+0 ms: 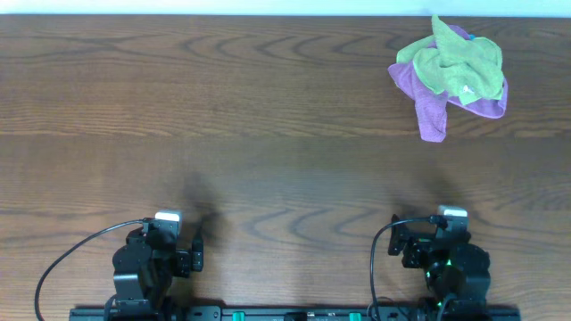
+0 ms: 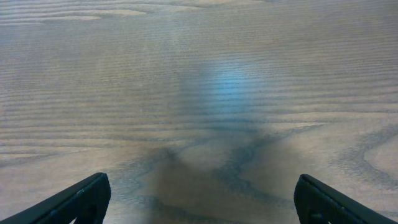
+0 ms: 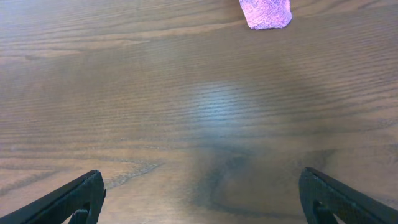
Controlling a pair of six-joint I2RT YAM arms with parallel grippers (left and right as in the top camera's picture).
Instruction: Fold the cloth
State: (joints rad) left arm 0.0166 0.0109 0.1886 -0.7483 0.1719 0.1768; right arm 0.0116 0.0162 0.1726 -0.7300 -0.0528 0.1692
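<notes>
A crumpled cloth [image 1: 451,73], green on one face and purple on the other, lies bunched at the far right of the wooden table [image 1: 268,134]. A purple tip of it shows at the top of the right wrist view [image 3: 266,14]. My left gripper [image 1: 189,252] rests at the front left, open and empty, with only bare wood between its fingers [image 2: 199,199]. My right gripper [image 1: 446,234] rests at the front right, open and empty [image 3: 199,199], well short of the cloth.
The table's far edge [image 1: 268,16] runs along the top of the overhead view, just behind the cloth. Black cables loop beside both arm bases at the front edge.
</notes>
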